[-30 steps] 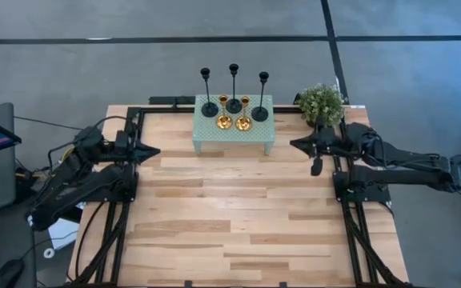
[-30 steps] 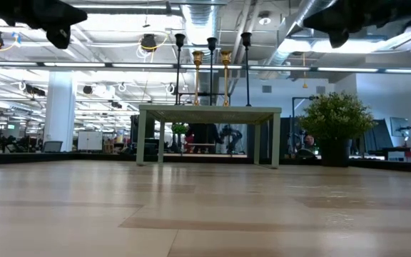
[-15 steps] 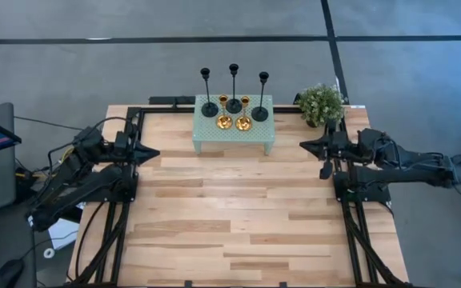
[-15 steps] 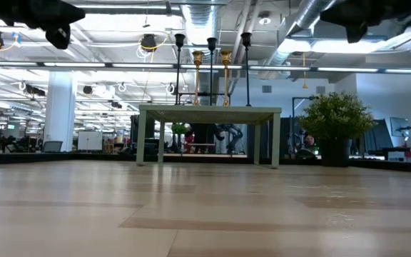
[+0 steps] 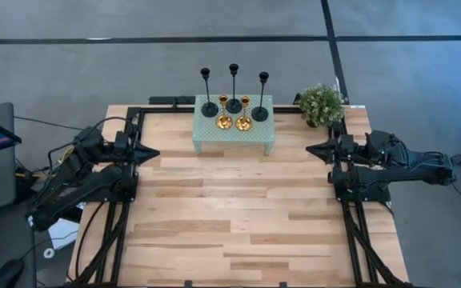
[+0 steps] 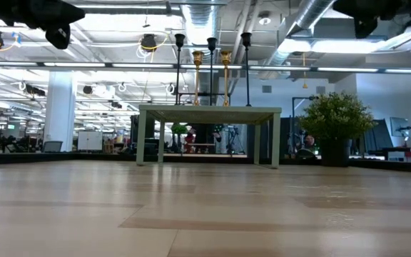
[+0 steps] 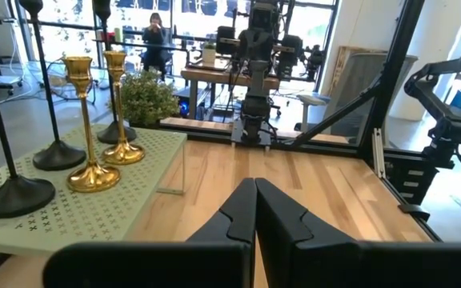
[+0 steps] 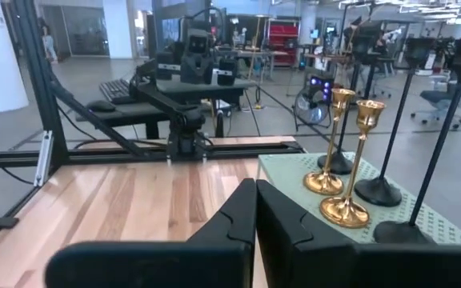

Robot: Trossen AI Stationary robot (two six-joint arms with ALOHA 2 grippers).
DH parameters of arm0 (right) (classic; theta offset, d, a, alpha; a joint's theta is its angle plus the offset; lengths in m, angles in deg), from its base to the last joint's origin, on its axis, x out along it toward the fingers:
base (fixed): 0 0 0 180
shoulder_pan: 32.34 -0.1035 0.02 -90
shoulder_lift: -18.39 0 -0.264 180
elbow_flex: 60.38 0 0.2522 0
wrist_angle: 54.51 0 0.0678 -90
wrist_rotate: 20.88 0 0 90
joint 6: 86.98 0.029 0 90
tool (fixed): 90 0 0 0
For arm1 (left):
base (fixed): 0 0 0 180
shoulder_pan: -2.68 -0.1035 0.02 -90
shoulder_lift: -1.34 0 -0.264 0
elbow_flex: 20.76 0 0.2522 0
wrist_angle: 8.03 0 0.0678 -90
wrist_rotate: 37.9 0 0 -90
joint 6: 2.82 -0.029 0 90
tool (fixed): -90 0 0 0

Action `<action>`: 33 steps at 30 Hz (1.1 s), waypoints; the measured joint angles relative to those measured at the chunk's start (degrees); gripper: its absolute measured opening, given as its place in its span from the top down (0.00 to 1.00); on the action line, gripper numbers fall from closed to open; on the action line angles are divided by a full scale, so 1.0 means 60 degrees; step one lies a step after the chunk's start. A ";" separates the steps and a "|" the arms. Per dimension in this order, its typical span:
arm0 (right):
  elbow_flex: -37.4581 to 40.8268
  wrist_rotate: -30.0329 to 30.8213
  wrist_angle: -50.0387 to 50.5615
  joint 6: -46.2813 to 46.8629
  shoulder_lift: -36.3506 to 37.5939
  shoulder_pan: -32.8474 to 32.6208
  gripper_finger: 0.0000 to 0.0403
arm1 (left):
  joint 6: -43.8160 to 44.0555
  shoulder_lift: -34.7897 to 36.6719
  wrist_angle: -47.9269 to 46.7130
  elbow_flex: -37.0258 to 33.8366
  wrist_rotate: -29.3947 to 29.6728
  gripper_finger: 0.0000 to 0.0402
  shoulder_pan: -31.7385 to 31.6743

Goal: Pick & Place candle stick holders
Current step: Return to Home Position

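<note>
Five candle stick holders stand by their round bases on a small pale green table at the far middle. Three are tall black ones; two are short gold ones. My left gripper hangs shut and level at the left, off the small table's left end; its wrist view shows the gold holders off to the left of its fingertips. My right gripper hangs shut and level at the right, its fingertips clear of the gold holders.
A small green bushy plant stands at the far right, beside the small table and just beyond my right arm. Black frame rails run along both sides of the wooden table top. A broad stretch of wood lies between the arms.
My right gripper has drawn back toward the table's right edge, away from the small green table, staying shut and level. The candle stick holders stand as before.
</note>
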 joint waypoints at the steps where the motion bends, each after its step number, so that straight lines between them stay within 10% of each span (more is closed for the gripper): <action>1: 0.0000 0.0000 0.0045 0.0000 0.0054 -0.0016 1.00 | 0.0000 0.0000 0.0000 0.0000 0.0000 0.99 0.0000; 18: 0.0000 0.0000 0.0449 0.0004 0.0232 -0.0058 1.00 | 0.0409 0.0000 0.0068 -0.0034 -0.0007 0.99 0.0000; 33: 0.0007 -0.0022 0.0884 -0.0073 0.0944 -0.0058 1.00 | 0.2288 -0.0004 0.4909 -0.3021 -0.0851 0.99 0.0349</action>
